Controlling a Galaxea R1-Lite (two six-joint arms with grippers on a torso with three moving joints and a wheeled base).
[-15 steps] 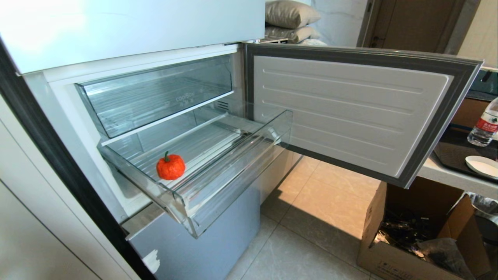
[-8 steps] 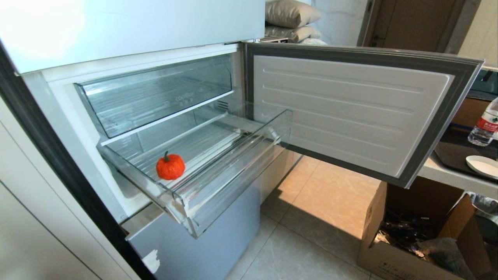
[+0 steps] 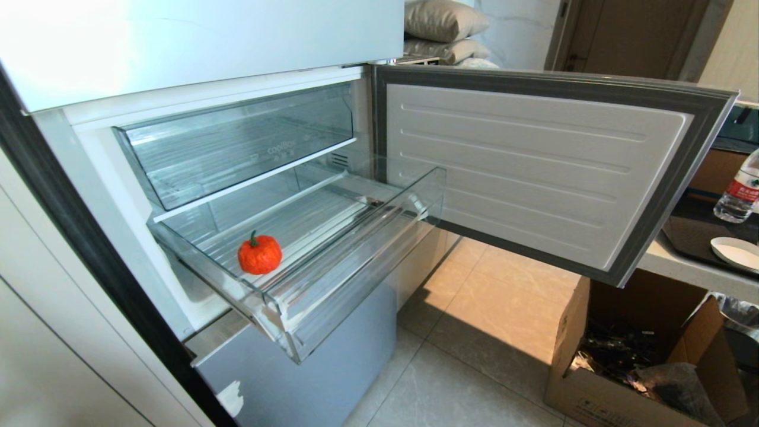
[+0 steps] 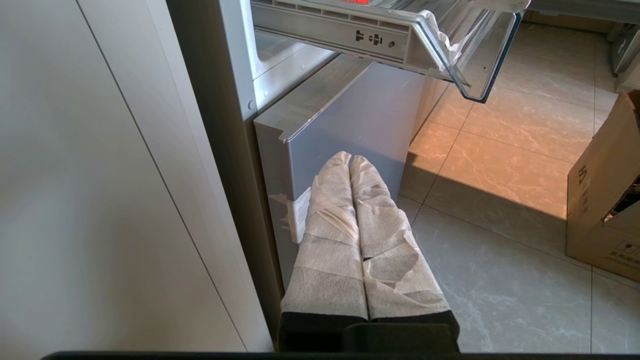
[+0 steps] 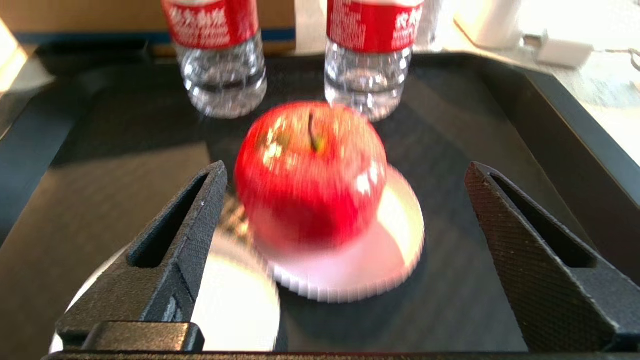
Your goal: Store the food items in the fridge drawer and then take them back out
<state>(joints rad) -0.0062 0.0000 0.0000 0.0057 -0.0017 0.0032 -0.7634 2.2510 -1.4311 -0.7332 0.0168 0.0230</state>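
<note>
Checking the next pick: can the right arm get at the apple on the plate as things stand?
Probably yes. The right gripper is open, its fingers apart on either side of the apple on the white plate. Nothing lies between; the bottles stand behind it.

My head camera looks forward and down into the open fridge, at middling range, onto the pulled-out fridge drawer. My left wrist camera sits low beside the fridge, facing along my left gripper toward the floor; it sees that same drawer from beneath, and the cardboard box too. My right wrist camera looks close over my right gripper onto a black tray on the table.
</note>
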